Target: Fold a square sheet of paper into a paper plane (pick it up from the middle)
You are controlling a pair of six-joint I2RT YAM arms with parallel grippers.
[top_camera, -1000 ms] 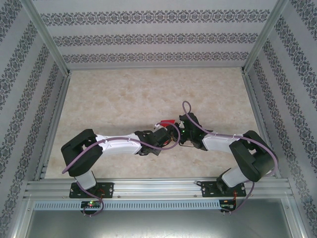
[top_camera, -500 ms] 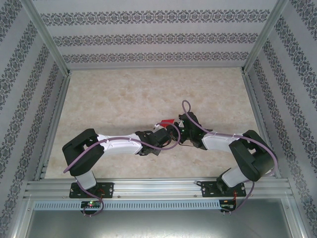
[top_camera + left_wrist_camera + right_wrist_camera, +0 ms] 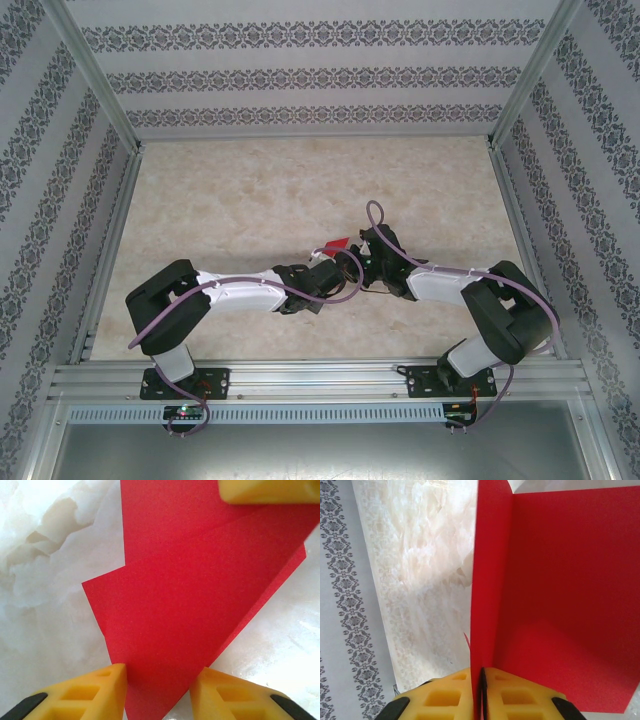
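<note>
The square sheet of paper (image 3: 336, 243) is bright red and partly folded, held above the table between the two arms at mid-table. In the left wrist view it shows as a creased pointed shape (image 3: 190, 580), face-on. Its narrow end runs down between the yellow fingers of my left gripper (image 3: 159, 676), which stand apart at the paper's edges. My right gripper (image 3: 481, 674) is shut on an upright flap of the paper (image 3: 560, 605), which fans out to the right. One of its yellow fingers (image 3: 265, 490) shows at the top of the left wrist view.
The marbled beige tabletop (image 3: 250, 200) stretches behind and to both sides of the grippers. Patterned walls (image 3: 300, 75) and metal frame posts enclose it. A purple cable (image 3: 380, 220) loops above the right wrist.
The right gripper's jaws have closed onto the paper flap. Both arms have stayed almost in place, and the red paper has shifted only slightly.
</note>
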